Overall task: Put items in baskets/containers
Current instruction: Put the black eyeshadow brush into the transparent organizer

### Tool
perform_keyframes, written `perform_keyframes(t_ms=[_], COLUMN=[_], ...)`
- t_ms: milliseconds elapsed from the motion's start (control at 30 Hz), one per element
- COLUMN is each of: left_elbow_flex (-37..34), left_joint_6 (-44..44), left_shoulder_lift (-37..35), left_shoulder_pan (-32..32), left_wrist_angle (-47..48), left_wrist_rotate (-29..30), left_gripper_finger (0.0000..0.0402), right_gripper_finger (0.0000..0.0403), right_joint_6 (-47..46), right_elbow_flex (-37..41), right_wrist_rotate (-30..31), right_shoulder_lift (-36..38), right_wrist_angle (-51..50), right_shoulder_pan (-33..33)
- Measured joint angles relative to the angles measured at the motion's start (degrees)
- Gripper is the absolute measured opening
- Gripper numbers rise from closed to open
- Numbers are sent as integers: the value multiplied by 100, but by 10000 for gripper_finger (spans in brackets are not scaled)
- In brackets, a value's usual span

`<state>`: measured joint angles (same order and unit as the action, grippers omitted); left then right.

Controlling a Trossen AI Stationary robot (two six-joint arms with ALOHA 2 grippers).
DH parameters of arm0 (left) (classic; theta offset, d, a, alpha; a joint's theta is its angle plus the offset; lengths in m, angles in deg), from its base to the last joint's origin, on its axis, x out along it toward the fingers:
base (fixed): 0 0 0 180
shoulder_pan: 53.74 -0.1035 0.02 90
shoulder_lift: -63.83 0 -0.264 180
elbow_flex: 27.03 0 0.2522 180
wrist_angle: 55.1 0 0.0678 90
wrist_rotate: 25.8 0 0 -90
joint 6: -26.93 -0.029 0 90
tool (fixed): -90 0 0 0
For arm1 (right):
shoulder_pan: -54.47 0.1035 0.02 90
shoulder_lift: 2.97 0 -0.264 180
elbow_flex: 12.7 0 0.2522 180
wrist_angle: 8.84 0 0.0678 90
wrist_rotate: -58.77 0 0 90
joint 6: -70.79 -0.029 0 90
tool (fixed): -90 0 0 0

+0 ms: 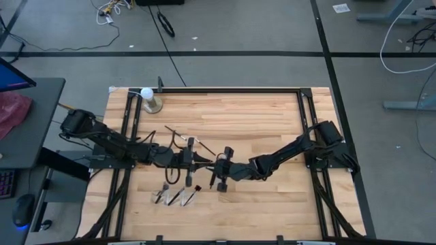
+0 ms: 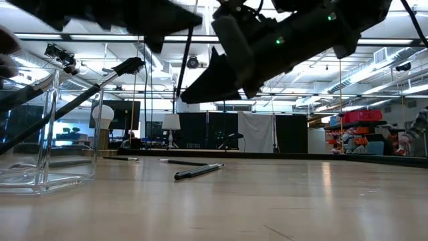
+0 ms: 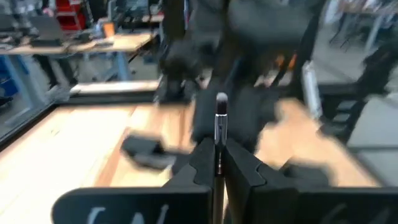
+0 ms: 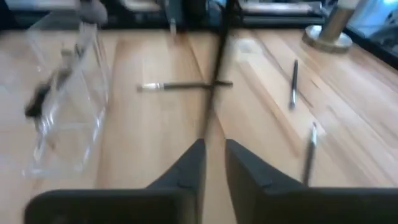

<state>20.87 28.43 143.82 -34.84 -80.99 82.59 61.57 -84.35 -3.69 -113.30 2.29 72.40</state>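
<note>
1. The clear organizer (image 1: 174,197) sits near the front edge of the counter (image 1: 259,116), left of centre; in the low view a few brushes (image 2: 100,80) already lean in it.
2. One brush (image 3: 219,124) is pinched upright between the pressed-together fingers of the left claw (image 3: 217,163), above the middle of the counter, just behind the organizer.
3. The right claw (image 4: 212,163) is close beside the left one. Its fingers stand slightly apart with a dark handle between them; I cannot tell whether they grip it.
4. Loose brushes remain: a dark one (image 2: 198,171) mid-counter, others (image 4: 294,83) toward the back-left corner near the white ball on its stand (image 1: 148,99).
5. Judged from this, the task is partway: some brushes are binned, one is in hand, several are left to gather.
</note>
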Motion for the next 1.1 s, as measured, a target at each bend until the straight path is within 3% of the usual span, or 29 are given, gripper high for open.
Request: perform_keyframes(t_ms=[233,400,467,633,800,1100], left_elbow_flex=[797,1410,1448,1237,718,11], left_joint_6=[260,526,888,1870,2945,4757], left_shoulder_lift=[-453,-474,-466,-466,-424,-424], left_shoulder_pan=[509,1228,1542,2215,2523,2572], left_wrist_angle=[1099,2157,2478,2830,2863,2826], left_wrist_rotate=[-20,56,470,1900,2671,2796], left_gripper_finger=[16,14,14,15,16,17], right_gripper_finger=[152,173,174,167,155,150], right_joint_6=[-34,20,21,70,226,285], right_elbow_flex=[-7,-7,-7,-7,-7,-7], right_wrist_rotate=[58,72,76,73,70,56], right_shoulder_lift=[547,620,619,619,619,619], right_wrist_angle=[-955,-947,-956,-868,-740,-656], right_shoulder_pan=[53,53,53,53,53,44])
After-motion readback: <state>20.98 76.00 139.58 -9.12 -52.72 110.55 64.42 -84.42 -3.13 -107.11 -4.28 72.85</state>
